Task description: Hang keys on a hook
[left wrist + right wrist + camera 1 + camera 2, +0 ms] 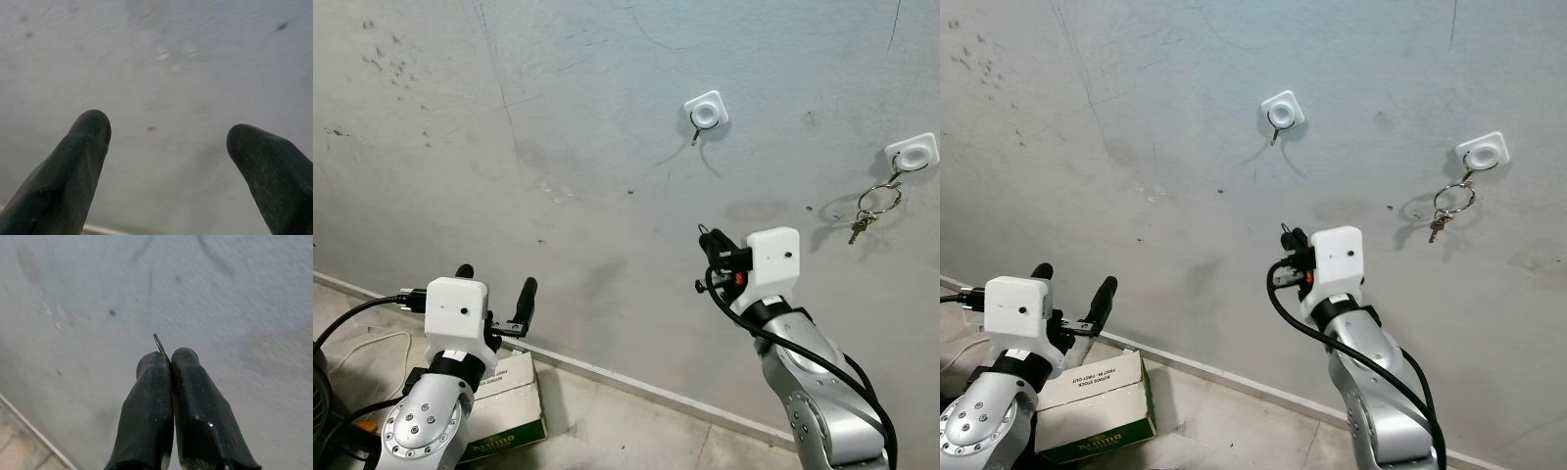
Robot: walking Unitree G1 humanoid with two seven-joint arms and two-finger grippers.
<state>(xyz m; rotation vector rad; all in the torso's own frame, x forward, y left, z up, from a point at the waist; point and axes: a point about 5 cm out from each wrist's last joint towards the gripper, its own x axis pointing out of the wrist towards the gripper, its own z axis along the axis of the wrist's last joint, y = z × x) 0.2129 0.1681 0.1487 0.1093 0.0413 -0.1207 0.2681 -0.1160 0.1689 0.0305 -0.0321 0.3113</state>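
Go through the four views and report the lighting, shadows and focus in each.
Left eye view: even light, sharp; the hooks and hung keys throw soft shadows down-left on the wall. Right eye view: the same. Left wrist view: open left gripper near and soft, wall evenly lit. Right wrist view: right gripper shut on a thin metal ring; wall slightly blurred.

Silver jointed arms, white boxy wrist housings, looped black cables, red detail by right hand (168, 363), ribbed black fingers (73, 166).
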